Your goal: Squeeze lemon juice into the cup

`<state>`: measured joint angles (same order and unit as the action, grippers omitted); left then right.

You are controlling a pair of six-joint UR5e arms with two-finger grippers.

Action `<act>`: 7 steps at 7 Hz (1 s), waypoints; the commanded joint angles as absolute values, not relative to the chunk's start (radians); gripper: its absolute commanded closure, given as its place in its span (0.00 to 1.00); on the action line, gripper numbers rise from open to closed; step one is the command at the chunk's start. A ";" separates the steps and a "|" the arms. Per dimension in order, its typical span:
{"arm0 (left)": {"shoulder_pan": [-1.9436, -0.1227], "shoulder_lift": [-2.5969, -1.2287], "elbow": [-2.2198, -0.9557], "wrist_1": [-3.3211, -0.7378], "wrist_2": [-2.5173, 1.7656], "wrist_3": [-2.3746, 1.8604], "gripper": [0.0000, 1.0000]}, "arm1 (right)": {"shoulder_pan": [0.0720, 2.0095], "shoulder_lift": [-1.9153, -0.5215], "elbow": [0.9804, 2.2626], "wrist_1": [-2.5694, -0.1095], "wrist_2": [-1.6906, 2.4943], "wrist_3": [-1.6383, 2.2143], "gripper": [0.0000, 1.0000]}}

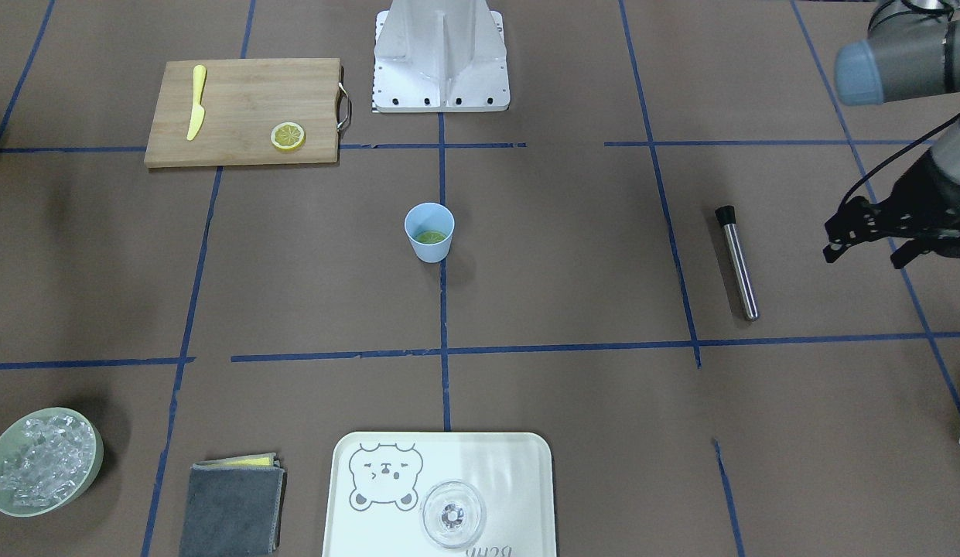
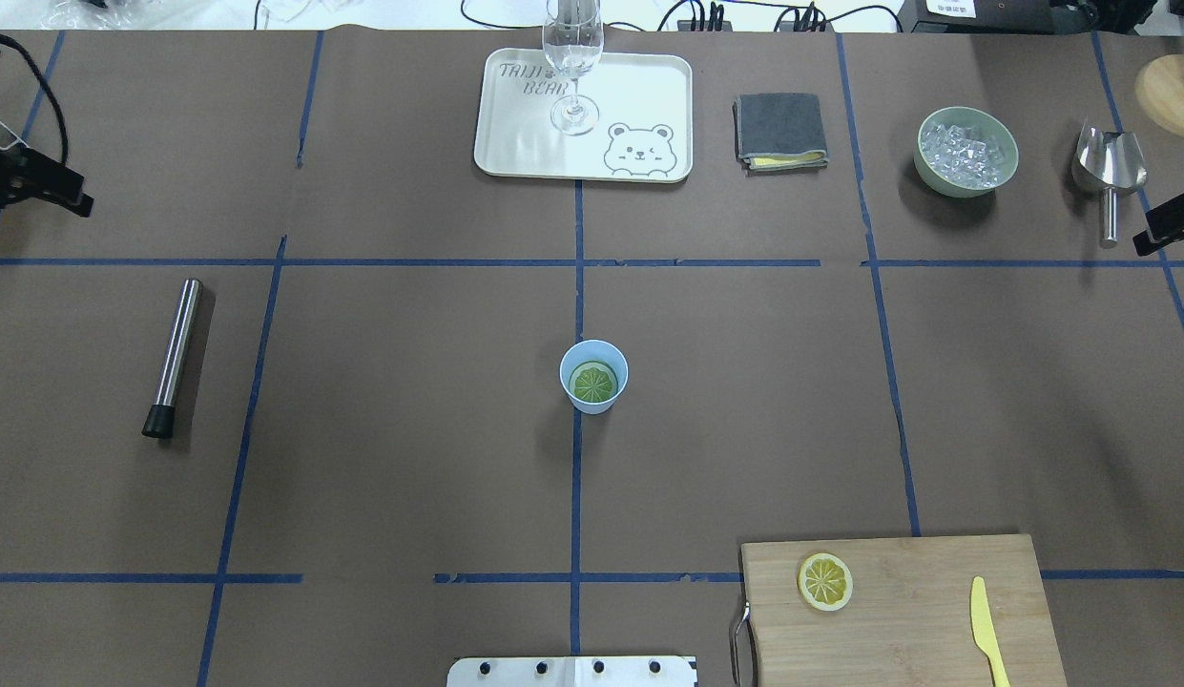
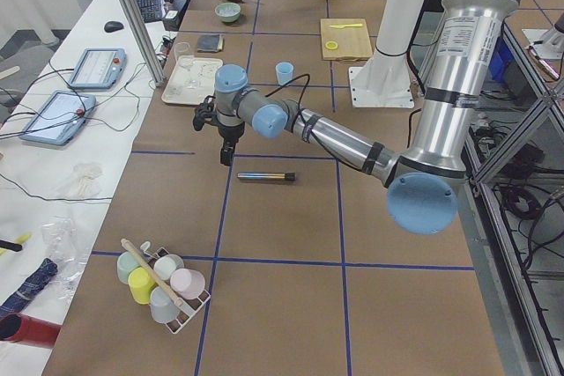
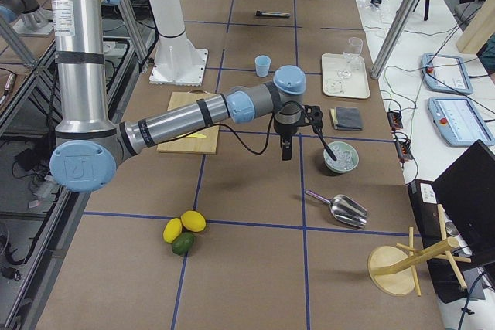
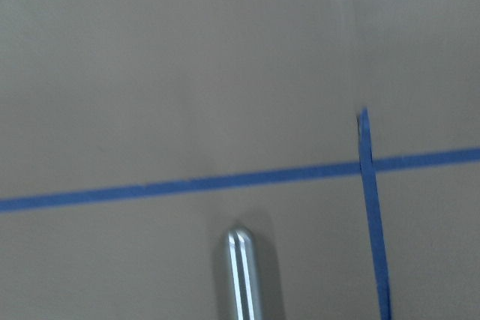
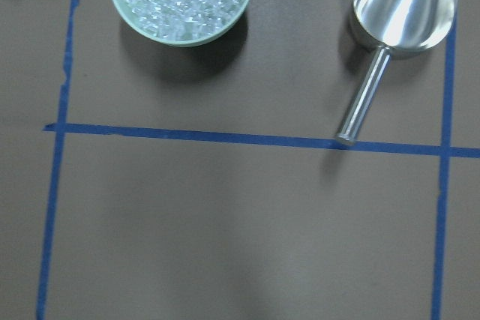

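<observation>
Lime slice lies flat on the floor of the cup [image 1: 431, 249], cut face up. It reads greenish down there. Cup stands upright and alone at the table's centre, on a tape line, mouth up. A second slice [image 2: 824, 580] sits on the board [image 2: 916, 611] at the robot's right, well apart from the cup.

Left gripper [image 1: 866, 257] hangs over the table's left end, outboard of the rod [image 2: 175, 353]. Its fingers are spread with nothing between them.

Right gripper [image 2: 1167, 231] shows as a black sliver at the overhead view's edge, near the scoop [image 2: 1110, 172]. It is spread, holding nothing.

Key relation: the cup lies inboard from either gripper, about midway between them, so neither arm is clearly nearer. Any reach would run along the table toward centre, then down through the mouth.

Orientation: the slice is round, so it has no long axis to line up with, and its thin axis is vertical. Cup's axis is vertical too, tapering downward.

Judgement: the lime slice inside the cup doesn't show that the task is done.
</observation>
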<state>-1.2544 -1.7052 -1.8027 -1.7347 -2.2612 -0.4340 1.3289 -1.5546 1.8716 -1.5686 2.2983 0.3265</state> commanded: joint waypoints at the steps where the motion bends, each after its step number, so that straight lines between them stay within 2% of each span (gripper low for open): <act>1: -1.440 -1.597 -1.758 -1.729 -2.292 -0.138 0.00 | 1.464 -1.552 1.733 -1.571 2.337 0.114 0.00; 2: -1.494 -1.553 -1.702 -1.730 -2.292 -0.042 0.00 | 1.498 -1.546 1.674 -1.571 2.359 0.051 0.00; 3: -1.499 -1.487 -1.704 -1.741 -2.334 -0.032 0.00 | 1.500 -1.546 1.664 -1.572 2.356 0.051 0.00; 7: -1.499 -1.470 -1.776 -1.726 -2.370 -0.032 0.00 | 1.500 -1.546 1.666 -1.568 2.364 0.060 0.00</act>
<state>-1.4981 -1.4711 -1.7391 -1.7340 -2.3724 -0.0361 1.4998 -1.5463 1.6658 -1.5713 2.3622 0.0549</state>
